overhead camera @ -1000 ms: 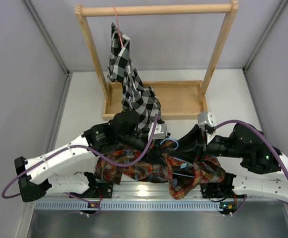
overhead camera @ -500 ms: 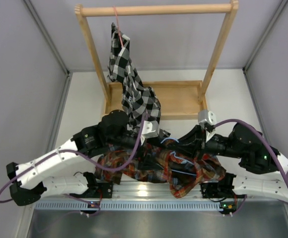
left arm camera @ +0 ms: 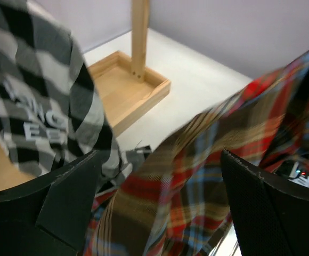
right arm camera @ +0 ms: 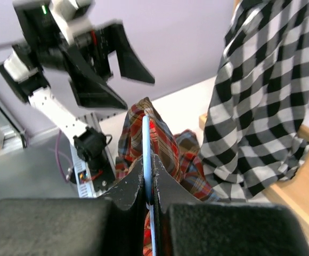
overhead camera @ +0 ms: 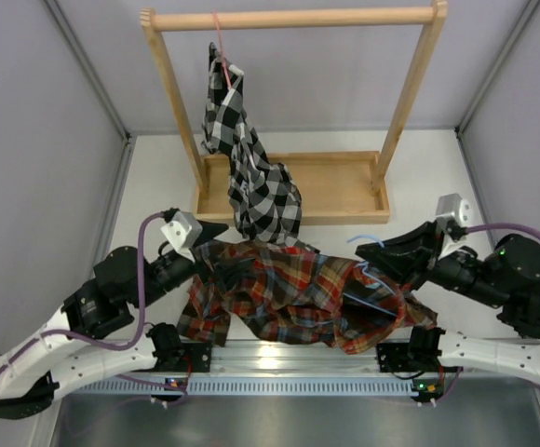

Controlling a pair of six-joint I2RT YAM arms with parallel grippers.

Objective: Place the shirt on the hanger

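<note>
Left gripper (left arm camera: 159,160) gapes empty; right gripper (right arm camera: 148,175), right of centre, pinches the hanger (right arm camera: 146,136); unsupported, the shirt (overhead camera: 289,289) could slide off.

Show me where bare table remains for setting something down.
Bare table lies left of the wooden tray and right of it; the tray's right half is bare too. The front is crowded, covered by the plaid shirt.

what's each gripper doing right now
left gripper: open, holding nothing
right gripper: shut on the hanger, clamping its light-blue wire
</note>
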